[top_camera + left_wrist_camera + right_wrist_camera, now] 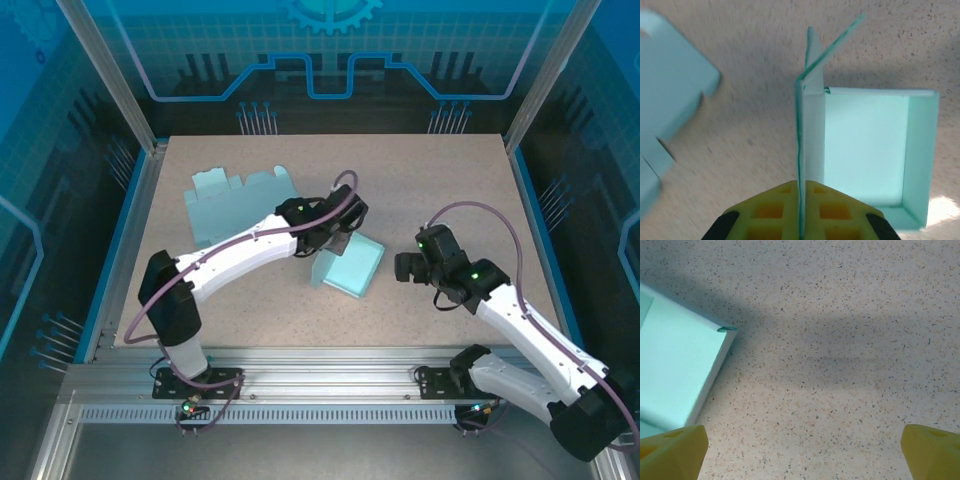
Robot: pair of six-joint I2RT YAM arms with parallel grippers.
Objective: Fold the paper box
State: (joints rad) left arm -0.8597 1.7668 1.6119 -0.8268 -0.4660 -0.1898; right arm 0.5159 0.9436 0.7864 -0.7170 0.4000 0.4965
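Three views: the top one takes in the whole cell, and each wrist one looks out past its own yellow fingers.
Top view adds: the enclosure [330, 60] of blue printed panels on aluminium posts, both arms from base to wrist, and how the paper lies on the tabletop [430, 180].
Left wrist view adds: the grip itself. The left tool [801, 200] is clamped flat on a thin upright flap [810, 125] of the paper box [865, 145], with one finger on each face. The box's pale hollow lies just right of that flap.
Right wrist view adds: the right tool [800, 452] is spread wide with nothing between its fingers. Bare surface lies under it, and one box corner is at the left edge.
Surface: beige, speckled and matte, crossed by soft shadows.
Room: blue walls with circuit-style graphics all round, and a slotted metal rail [330, 410] along the near edge.
Arms: two, white and black. The left arm [230, 255] reaches to the middle, and the right arm [530, 325] bends in from the right.
Paper pieces: two, both pale turquoise. The partly raised paper box sits near the middle. A flat blank [235, 205] lies at the far left, apart from it.
Tools: two. One grips the box; the other is near the box's right side, not touching it.
Fingers: four, all yellow.
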